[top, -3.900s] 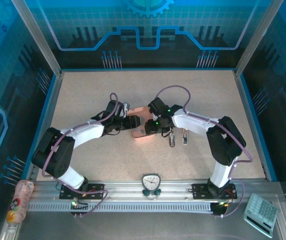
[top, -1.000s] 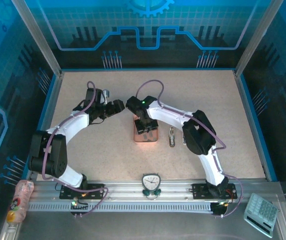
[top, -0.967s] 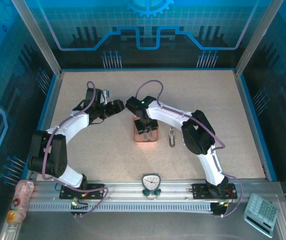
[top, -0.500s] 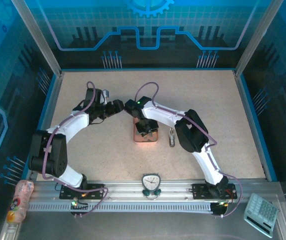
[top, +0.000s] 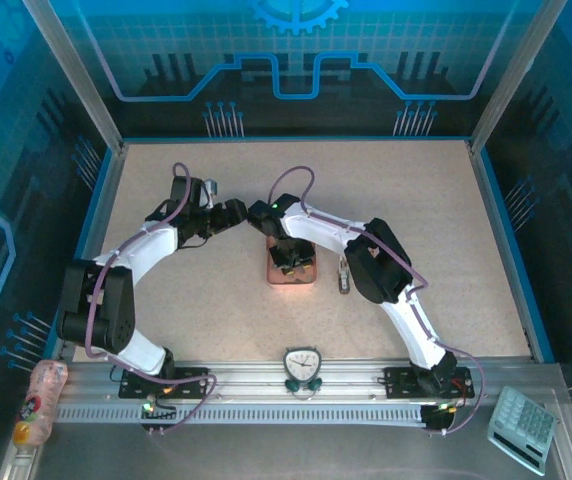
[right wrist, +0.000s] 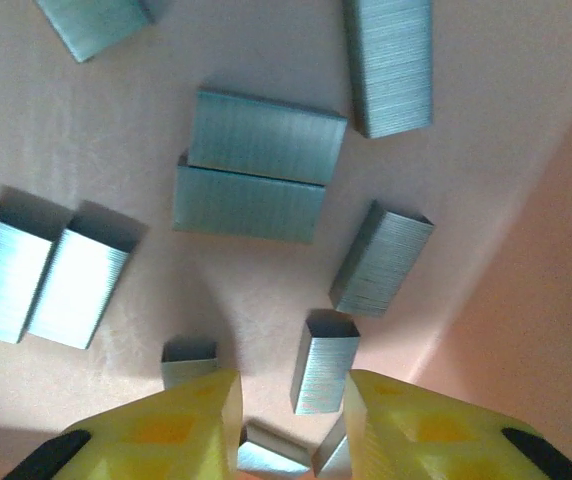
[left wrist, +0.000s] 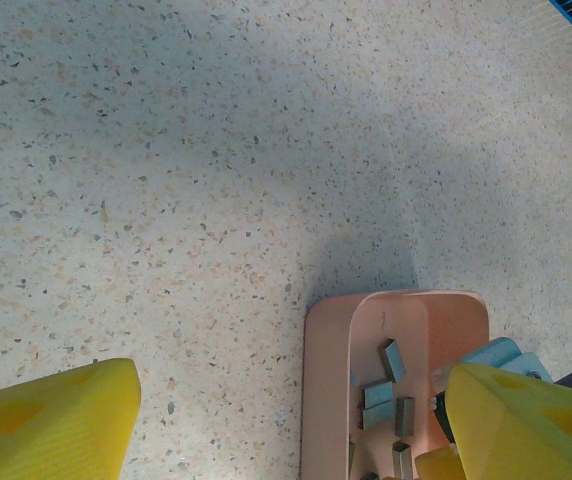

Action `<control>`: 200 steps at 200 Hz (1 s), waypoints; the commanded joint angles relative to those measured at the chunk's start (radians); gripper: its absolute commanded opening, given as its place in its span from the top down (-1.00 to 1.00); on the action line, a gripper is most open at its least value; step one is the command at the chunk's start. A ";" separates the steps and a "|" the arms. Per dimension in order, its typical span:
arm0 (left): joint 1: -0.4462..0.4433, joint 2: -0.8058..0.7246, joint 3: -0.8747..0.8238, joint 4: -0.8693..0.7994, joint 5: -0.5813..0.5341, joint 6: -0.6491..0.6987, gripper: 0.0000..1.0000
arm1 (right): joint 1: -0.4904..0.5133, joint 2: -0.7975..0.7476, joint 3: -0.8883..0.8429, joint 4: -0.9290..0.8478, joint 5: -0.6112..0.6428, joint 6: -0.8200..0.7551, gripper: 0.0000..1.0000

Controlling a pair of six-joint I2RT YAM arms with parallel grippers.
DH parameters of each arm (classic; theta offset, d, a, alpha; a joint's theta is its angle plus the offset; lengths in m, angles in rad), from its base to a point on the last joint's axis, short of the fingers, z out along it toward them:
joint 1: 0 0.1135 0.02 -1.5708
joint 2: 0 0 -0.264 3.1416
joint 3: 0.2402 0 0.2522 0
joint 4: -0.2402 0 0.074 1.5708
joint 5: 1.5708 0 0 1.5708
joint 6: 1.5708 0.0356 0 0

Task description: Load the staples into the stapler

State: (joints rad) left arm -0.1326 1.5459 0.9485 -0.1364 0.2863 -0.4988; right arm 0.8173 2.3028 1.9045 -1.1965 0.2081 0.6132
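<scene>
1. Since the earliest frame the left arm has drawn back from the tray [top: 291, 279] toward the left edge of the surface [top: 416, 190]. The right arm has swung across, so the right tool [top: 291, 257] now hangs over the tray. Over the last second its elbow has folded in closer to the tray.
2. Pink and rectangular, the tray lies near the middle of the surface, a little toward the near edge, with its long sides running far to near.
3. Loose on the tray floor lie the staples [right wrist: 256, 170], short dark grey strips. Two pairs lie side by side and touching, and the others lie singly at different angles.
4. In the right wrist view the right tool's yellow fingers [right wrist: 166, 425] stand a little apart, low over the tray floor and close to one wall. One short strip lies between the tips, close to the finger nearer the wall. Bare pink floor shows between it and the other finger, so nothing is pinched.
5. Spread wide and empty, the left tool [top: 232, 214] sits left of the tray's far end, apart from it. Its wrist view shows one end of the tray and a few strips [left wrist: 379, 395] between its yellow fingers [left wrist: 46, 420].
6. Just right of the tray, beside the right arm, the stapler [top: 344, 277] lies on the surface. Whether it is open I cannot tell.
</scene>
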 commanded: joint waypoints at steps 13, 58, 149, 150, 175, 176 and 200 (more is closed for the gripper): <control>0.011 0.019 0.001 0.004 0.026 -0.009 -0.62 | 0.004 0.008 -0.003 0.051 -0.079 -0.018 0.41; 0.011 0.021 -0.001 0.007 0.031 -0.010 -0.62 | 0.005 -0.044 -0.008 0.051 -0.042 -0.011 0.38; 0.011 0.019 -0.001 0.004 0.027 -0.006 -0.61 | -0.007 0.005 0.051 -0.076 0.031 0.001 0.33; 0.011 0.019 0.000 0.003 0.027 -0.006 -0.61 | -0.007 0.005 0.052 -0.076 0.029 0.001 0.33; 0.011 0.020 0.000 0.003 0.028 -0.007 -0.61 | -0.009 0.019 0.061 -0.074 0.001 -0.006 0.36; 0.011 0.019 0.001 0.004 0.028 -0.006 -0.61 | -0.009 0.019 0.061 -0.075 0.002 -0.006 0.36; 0.011 0.020 0.001 0.002 0.028 -0.006 -0.61 | -0.010 0.054 0.062 -0.078 0.004 -0.001 0.34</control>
State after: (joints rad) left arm -0.1326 1.5570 0.9485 -0.1299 0.2935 -0.4988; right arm 0.8131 2.3093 1.9453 -1.2381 0.2249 0.6022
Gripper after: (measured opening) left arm 0.807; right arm 0.324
